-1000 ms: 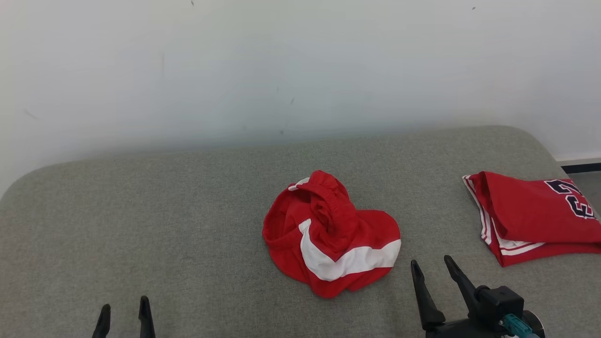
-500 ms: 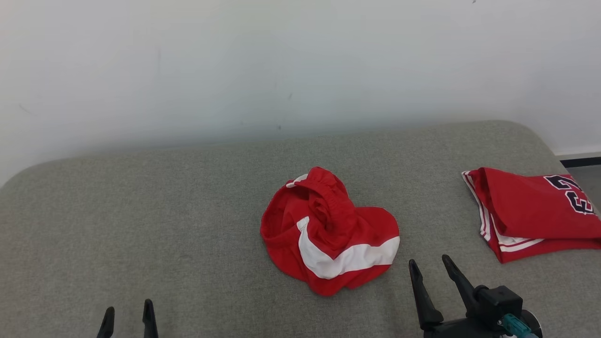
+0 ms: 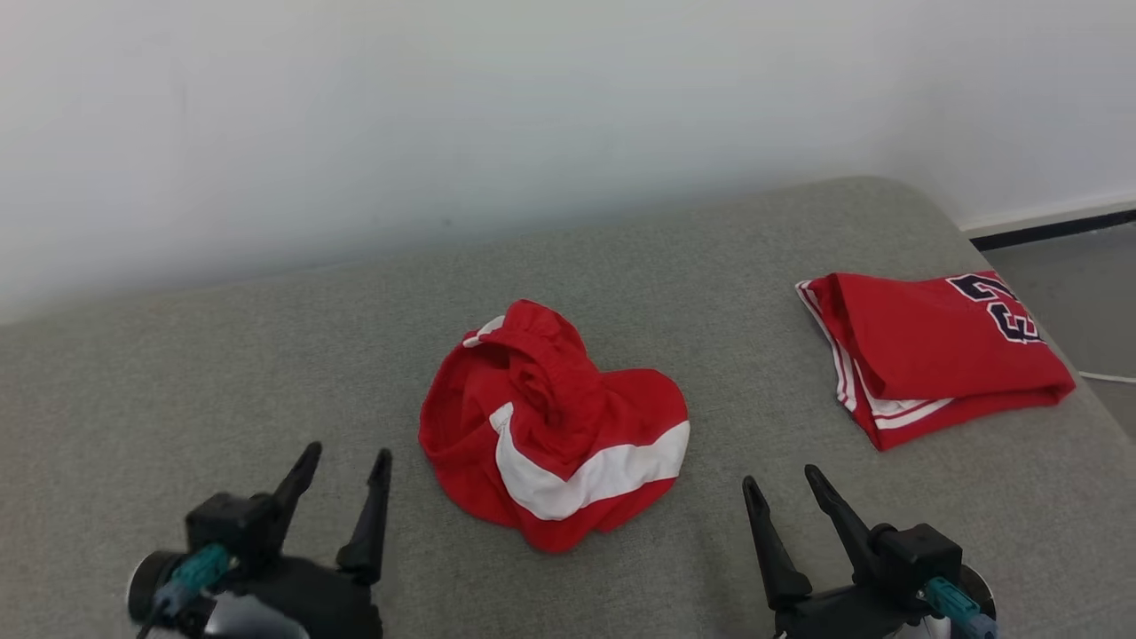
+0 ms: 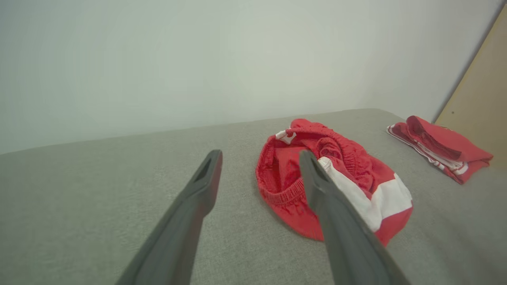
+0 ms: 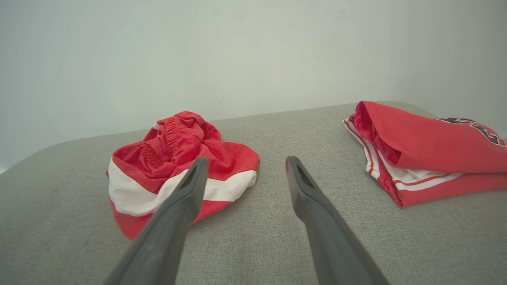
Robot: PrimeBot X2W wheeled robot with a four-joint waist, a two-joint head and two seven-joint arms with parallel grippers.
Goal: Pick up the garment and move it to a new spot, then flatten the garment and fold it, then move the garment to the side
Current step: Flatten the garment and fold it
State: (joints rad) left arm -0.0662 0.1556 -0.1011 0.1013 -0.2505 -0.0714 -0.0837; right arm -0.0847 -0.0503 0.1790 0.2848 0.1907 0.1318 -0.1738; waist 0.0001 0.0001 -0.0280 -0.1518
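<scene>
So, the left gripper point(image 3: 347, 453) and right gripper point(image 3: 782, 477) both have their fingers spread with nothing in them, and the crumpled red-and-white garment point(image 3: 550, 435) sits on the grey cushion point(image 3: 177, 355) between them, slightly ahead of both tips, while a folded red jersey point(image 3: 923, 346) lies off to the right gripper's right.

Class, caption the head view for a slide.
Both open, left end effector and right end effector near the crumpled garment on a grey cushion; folded jersey aside.

Head camera looks down; both low wrist cameras share the garment point(image 3: 550, 417).
</scene>
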